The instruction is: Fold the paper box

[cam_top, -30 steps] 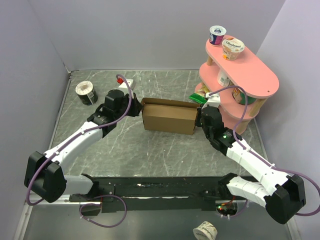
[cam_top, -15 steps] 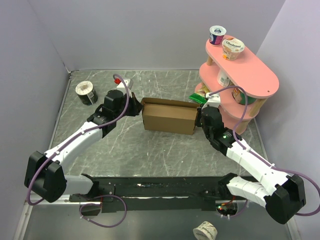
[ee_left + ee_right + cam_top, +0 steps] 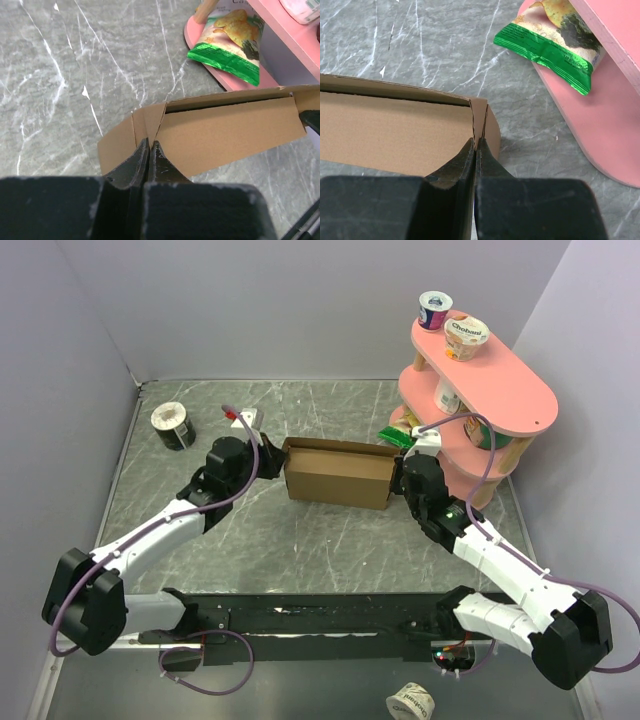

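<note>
- In the far left corner of the surface sits a tape roll (image 3: 172,425), well apart from the work.
- The left tool (image 3: 150,144) is closed down to a slit. Its tips rest against the left end of the box, at the corner crease where the short end flap meets the long front wall. I cannot tell whether any cardboard edge is nipped between them.
- The box (image 3: 338,476) lies between the two arms, toward the far edge and right of the middle, its right end near the shelf. It is partly formed, with the long front wall upright and a dark gap showing along the top behind it.
- I would expect it to be light and stiff, bending cleanly only along its scored creases. It would likely skate on this smooth surface if pushed from one end alone, so bracing both ends looks sensible. The thin flap edges or the spots beside a crease are the places to take hold, since a pinch in mid-panel could dent it.
- The right tool (image 3: 475,142) is also closed tight, its tips at the slit between the front wall and the right end flap. Again I cannot tell whether it grips anything.
- A green chip bag (image 3: 545,47) lies on the bottom tier of the pink shelf (image 3: 520,405), just beyond the box at the right edge.
</note>
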`<state>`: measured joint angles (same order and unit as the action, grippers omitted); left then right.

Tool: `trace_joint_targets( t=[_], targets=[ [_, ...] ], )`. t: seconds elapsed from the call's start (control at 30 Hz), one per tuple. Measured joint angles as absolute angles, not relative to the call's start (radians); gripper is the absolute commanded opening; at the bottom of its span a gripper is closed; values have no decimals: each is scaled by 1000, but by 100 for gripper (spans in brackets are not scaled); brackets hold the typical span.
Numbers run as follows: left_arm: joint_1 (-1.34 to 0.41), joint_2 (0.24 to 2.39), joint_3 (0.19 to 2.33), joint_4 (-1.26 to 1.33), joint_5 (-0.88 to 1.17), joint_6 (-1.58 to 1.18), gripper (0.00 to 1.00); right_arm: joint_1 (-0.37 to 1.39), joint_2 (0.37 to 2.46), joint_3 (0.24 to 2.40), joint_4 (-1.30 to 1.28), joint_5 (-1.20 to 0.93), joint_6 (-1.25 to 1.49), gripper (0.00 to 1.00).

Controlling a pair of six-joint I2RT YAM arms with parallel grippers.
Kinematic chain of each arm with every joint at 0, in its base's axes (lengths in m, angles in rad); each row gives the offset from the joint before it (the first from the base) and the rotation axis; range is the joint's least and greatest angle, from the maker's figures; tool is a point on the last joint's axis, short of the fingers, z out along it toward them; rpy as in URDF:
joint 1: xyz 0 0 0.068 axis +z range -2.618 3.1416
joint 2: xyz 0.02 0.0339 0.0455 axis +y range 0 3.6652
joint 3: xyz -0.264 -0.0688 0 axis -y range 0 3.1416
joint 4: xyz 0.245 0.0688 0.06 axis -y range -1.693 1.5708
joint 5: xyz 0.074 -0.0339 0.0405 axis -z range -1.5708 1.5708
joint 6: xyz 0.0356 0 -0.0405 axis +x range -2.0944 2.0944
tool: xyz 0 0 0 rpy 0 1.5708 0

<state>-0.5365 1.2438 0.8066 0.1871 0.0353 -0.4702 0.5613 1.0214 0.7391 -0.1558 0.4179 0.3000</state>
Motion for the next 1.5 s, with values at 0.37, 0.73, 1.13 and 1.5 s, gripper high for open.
trace_joint_targets(
  t=[0.37,0.73,1.13,1.5],
  targets=[
    [-524,1225,820,140,43,-435,1,563,1018,739,-160,416,303,0],
    [-411,1232,843,92,272,-524,1,566,1016,739,-159,402,306,0],
    [-356,1257,843,118,393,-634,1,566,1020,739,-157,400,306,0],
    [-349,1258,794,208,405,-693,1,565,1023,739,-152,403,306,0]
  ],
)
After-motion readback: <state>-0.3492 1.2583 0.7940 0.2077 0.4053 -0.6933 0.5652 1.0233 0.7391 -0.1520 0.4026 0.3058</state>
